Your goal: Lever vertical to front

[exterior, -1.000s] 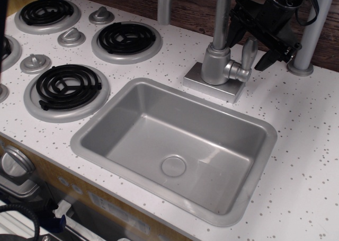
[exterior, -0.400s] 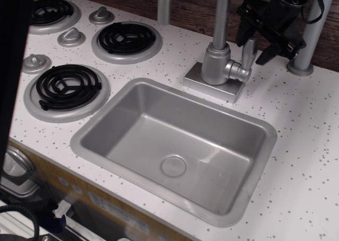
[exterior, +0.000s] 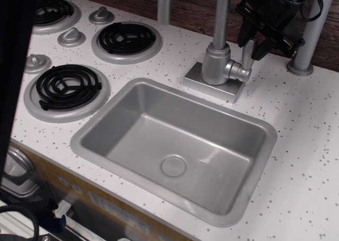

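lever: we see the small silver handle [exterior: 247,55] standing upright on its stubby pivot, on the right side of the faucet body
gripper: black gripper [exterior: 252,38] comes in from the upper right and sits at the top of the lever
jaws: we see one dark finger to the left of the lever's upper end and another to its right, so they sit spread on either side of it; we cannot tell if either finger actually touches it
faucet: grey spout [exterior: 216,18] rises from a square base at the back rim of the sink, curving out of the top of the view
sink: grey basin [exterior: 106,130] with a round drain, set into the white speckled counter [exterior: 307,161], in front of the faucet
stove: black coil burners [exterior: 68,85] in grey rings at left, with grey knobs [exterior: 71,37] between them
post: grey upright post [exterior: 312,34] behind the gripper at far right, standing on the counter
left edge: a dark blurred shape [exterior: 16,50] covers part of the left side; we cannot tell what it is
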